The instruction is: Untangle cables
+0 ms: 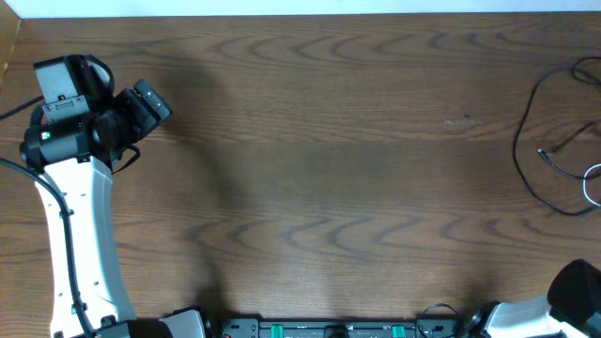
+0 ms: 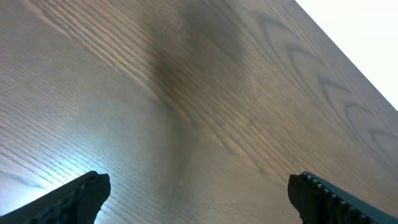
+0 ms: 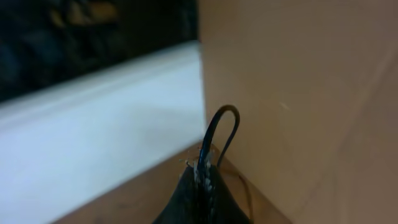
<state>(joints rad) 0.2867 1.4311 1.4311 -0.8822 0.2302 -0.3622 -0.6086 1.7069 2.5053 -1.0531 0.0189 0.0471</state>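
wood table [image 1: 329, 141]: dark brown, heavy grain, pale strip along the far edge
left arm [image 1: 80, 225]: white, running up the left side in the overhead, black wrist at the top
left gripper [image 2: 199, 193]: jaws wide apart, 2 black fingertips [image 2: 74, 196] poking in at the bottom of the wrist view, just wood between them, gripping nothing
right arm [image 1: 563, 300]: tucked in the bottom right corner of the overhead, mostly cut off
right gripper [image 3: 202, 183]: jaws squeezed together, clamped on a black cable [image 3: 222, 127] that pops up as a small loop right above the tips
cables [image 1: 528, 141]: way over at the right edge of the table, well apart from the left gripper; 1 thin black strand sweeping in a big curve, small plug [image 1: 543, 153] inside that curve, white cable [image 1: 591, 185] right at the frame edge, partly cut off
tangle: can't tell, too much out of frame
right wrist background: blurry, tan surface on the right, white band on the left, dark stuff up top
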